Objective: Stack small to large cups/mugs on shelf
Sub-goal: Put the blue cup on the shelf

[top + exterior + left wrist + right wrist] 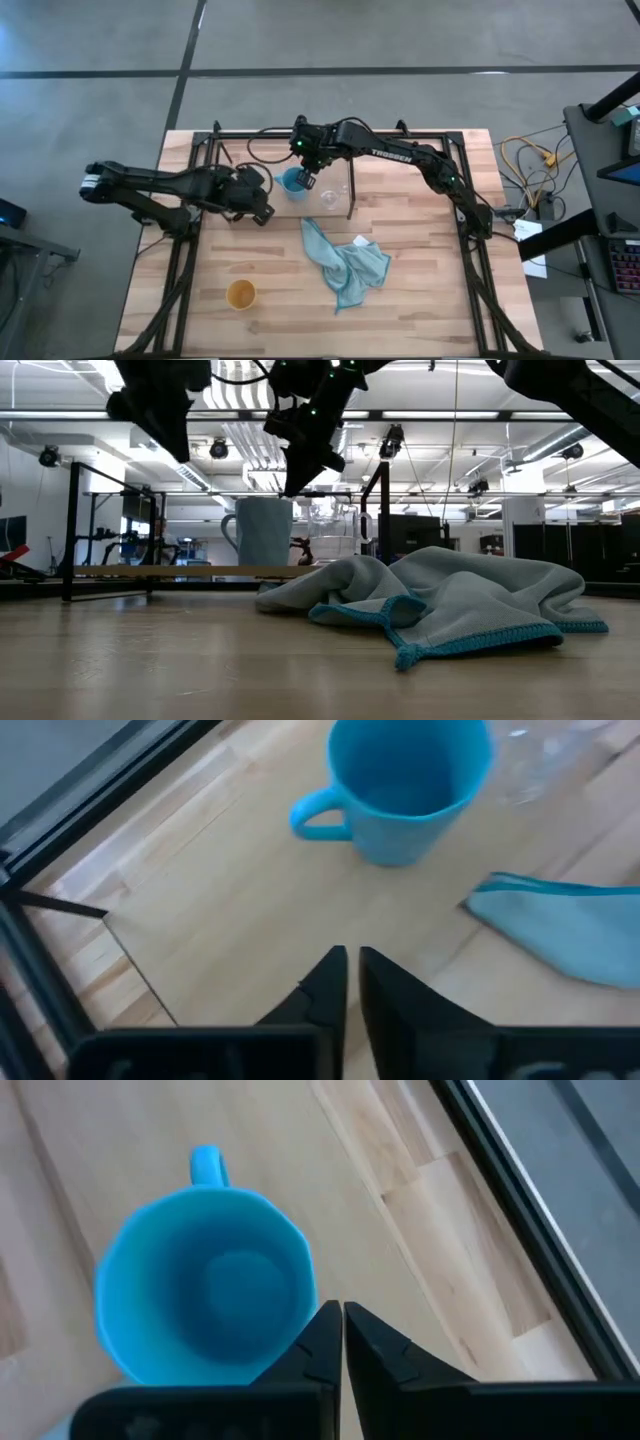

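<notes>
Right now my right gripper [307, 180] hangs just above the light blue ceramic-looking mug with a handle [294, 183], which stands upright on the low light-wood shelf in its thin black frame [215, 134], near the back of the butcher-block table [420, 300]. My right wrist view looks straight down into the mug's empty bowl, and my two fingers there are pressed together, pinching nothing. My left gripper [262, 212] is moving beside the mug on its handle side, its fingers also closed on nothing.

Judging by its look, the mug is stiff, thick-walled and fairly heavy for its size — it will not give under a squeeze, but its glazed wall is probably slick. I would spread my fingers and take the rim, one finger inside and one outside, away from the handle so the weight hangs evenly.

The small clear glass cup [327, 196] stands just beside the mug, toward the black upright divider rod [350, 198]. It is light, fragile and slippery, so a gentle pinch on its rim suits it, and a knock from the mug could tip it.

The yellow-orange cup [240, 294] sits well apart at the table's front edge, beyond the crumpled teal cloth [345, 265] — light and probably plastic, easy to grip by the wall.
</notes>
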`<state>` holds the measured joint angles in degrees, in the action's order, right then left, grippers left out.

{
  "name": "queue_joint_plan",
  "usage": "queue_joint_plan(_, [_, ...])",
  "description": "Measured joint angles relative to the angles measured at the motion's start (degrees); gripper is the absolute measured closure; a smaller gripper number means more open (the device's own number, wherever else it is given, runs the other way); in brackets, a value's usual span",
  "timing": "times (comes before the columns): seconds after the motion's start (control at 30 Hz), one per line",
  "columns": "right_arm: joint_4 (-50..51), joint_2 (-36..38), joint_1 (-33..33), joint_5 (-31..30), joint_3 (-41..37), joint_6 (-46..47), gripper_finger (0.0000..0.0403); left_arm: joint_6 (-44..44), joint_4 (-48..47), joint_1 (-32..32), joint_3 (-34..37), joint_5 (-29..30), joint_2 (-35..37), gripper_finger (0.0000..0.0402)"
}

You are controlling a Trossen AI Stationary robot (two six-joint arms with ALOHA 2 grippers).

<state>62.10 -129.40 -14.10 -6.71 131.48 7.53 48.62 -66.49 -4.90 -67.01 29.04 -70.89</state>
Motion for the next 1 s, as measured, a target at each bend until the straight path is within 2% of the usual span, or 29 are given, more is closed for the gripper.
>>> queue_joint_plan(0.17, [0.4,0.0,-0.5,0.5,-0.8,0.0,0.0394,-0.7,0.5,4.3,1.0,-0.7,-2.7,0.0399])
queue_joint_plan(0.33, [1.0,0.0,-0.7,1.3,-1.4,0.6,0.0394,-10.0,9.8,10.9,1.0,-10.4,-4.9,0.0401])
queue_joint_plan(0.43, [1.2,0.0,-1.3,2.1,-1.4,1.5,0.0394,-11.9,13.5,13.9,0.9,-11.6,-5.7,0.0401])
queue_joint_plan(0.6, [1.2,0.0,-3.2,6.0,-1.4,3.1,0.0394,-15.3,13.5,18.4,0.9,-15.6,-6.4,0.0401])
queue_joint_plan(0.9, [0.9,0.0,-5.4,14.1,-1.6,5.1,0.0395,-17.8,13.5,22.3,1.1,-17.8,-8.8,0.0402])
queue_joint_plan(1.0, [0.9,0.0,-5.3,14.9,-2.3,5.6,0.0395,-17.9,13.5,22.3,1.1,-17.9,-7.7,0.0402])
